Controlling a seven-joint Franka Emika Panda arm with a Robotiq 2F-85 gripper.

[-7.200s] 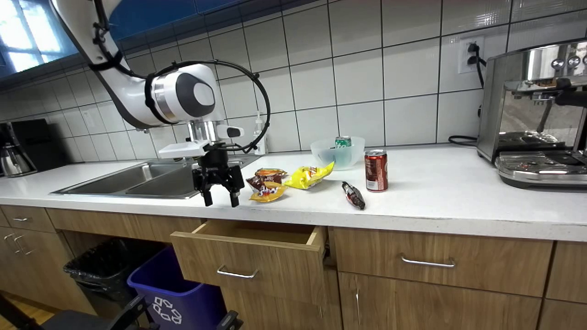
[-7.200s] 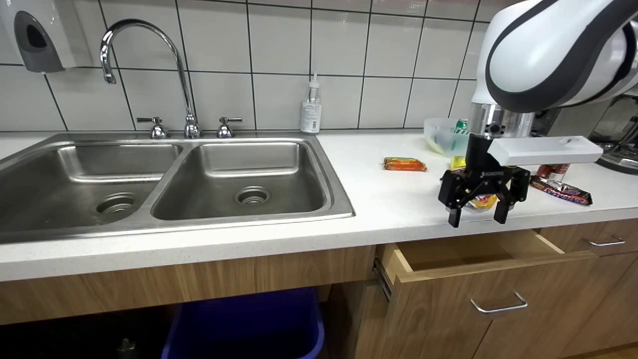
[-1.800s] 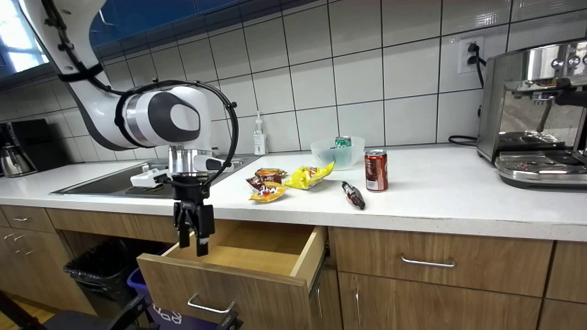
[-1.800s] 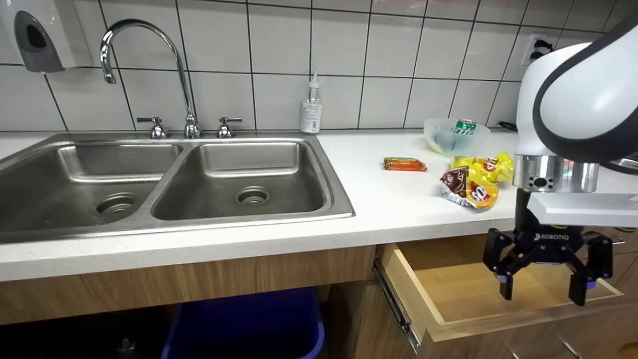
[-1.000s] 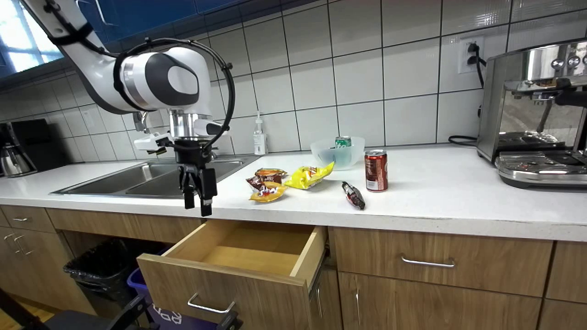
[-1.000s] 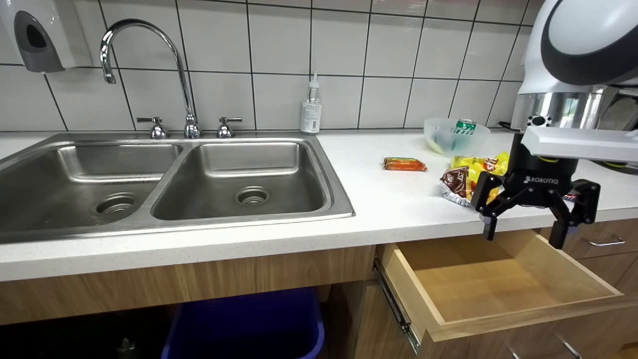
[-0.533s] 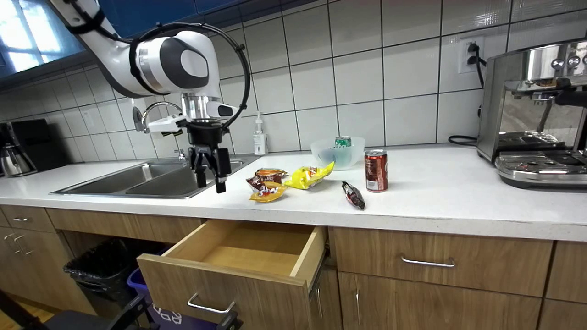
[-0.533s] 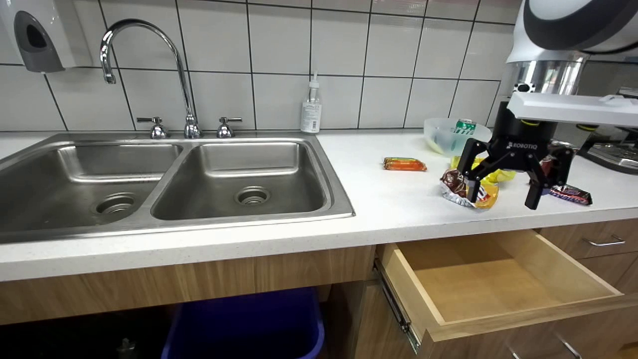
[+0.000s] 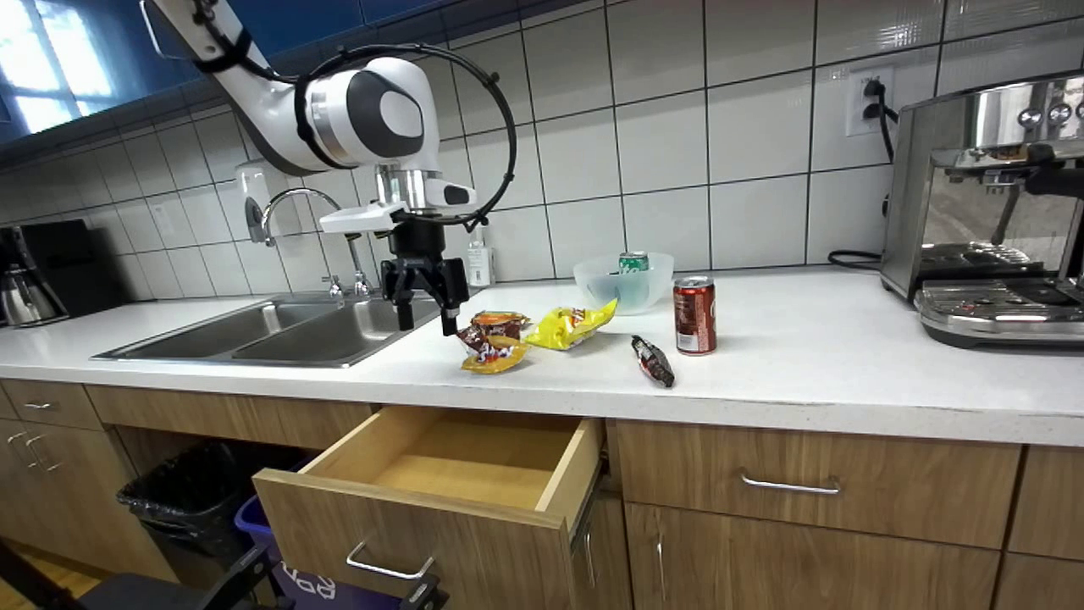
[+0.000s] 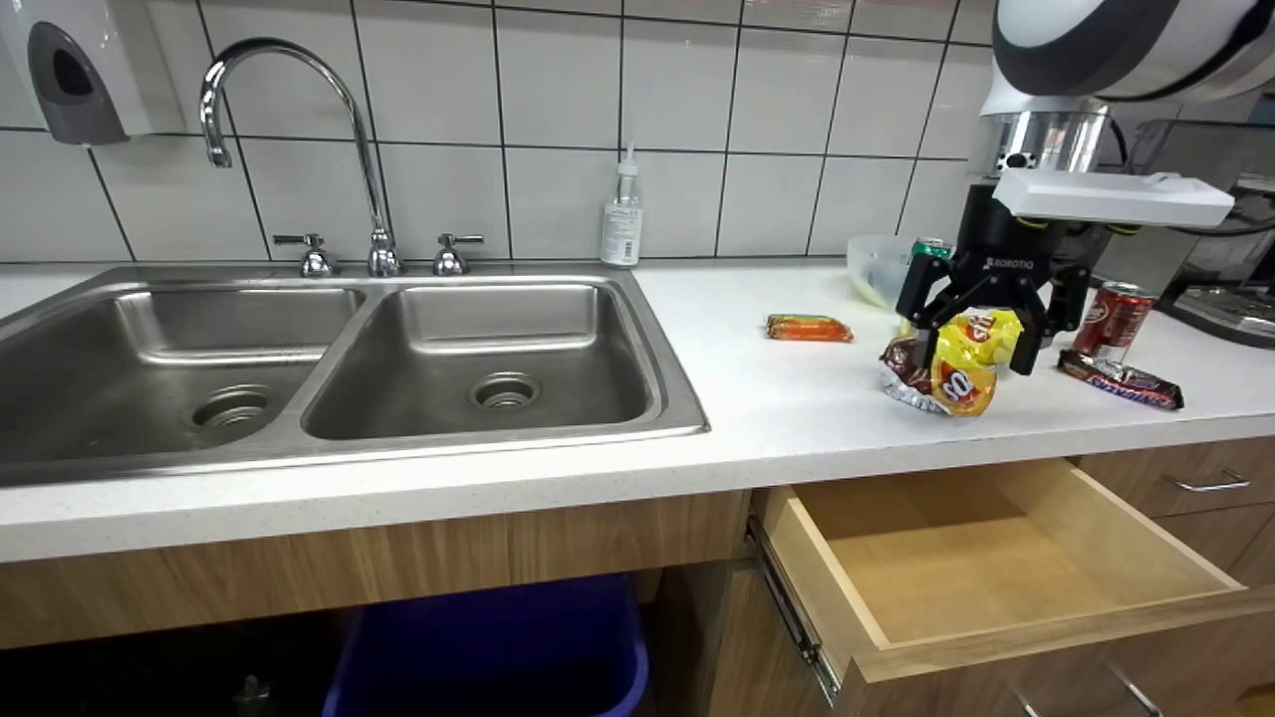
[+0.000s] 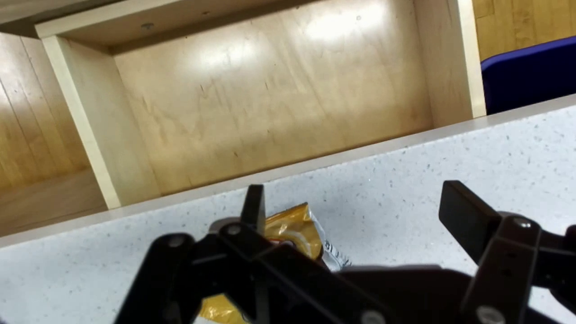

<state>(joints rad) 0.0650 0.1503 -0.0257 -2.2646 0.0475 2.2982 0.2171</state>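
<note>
Gripper: black, pointing down above the countertop, its fingers spread well apart. Nearest to it, the brown-and-gold bag, partly hidden behind a finger in the wrist view; whether the two touch cannot be told.

Countertop: white, speckled, running left to right along a tiled wall.

Sink: steel, two basins, set into the countertop at left.

Drawer: pale wood inside, standing open below the countertop's near edge.

Coffee machine: steel, near the wall at right.

Bin: blue, below the countertop, left of the drawer.

Bowl: translucent, on the far side of the countertop, a green can inside.

Soap bottle: pump-topped, upright by the sink's far right corner.

Brown-and-gold bag: crumpled, on the countertop right of the sink, on the far side of the drawer.

Yellow bag: crumpled, just beside the brown-and-gold bag, to its right.

Red can: upright, right of the bags.

Dark-wrapped bar: lying just beside the red can, on its near side.

Orange-wrapped bar: lying between the sink and the bowl in an exterior view.
</note>
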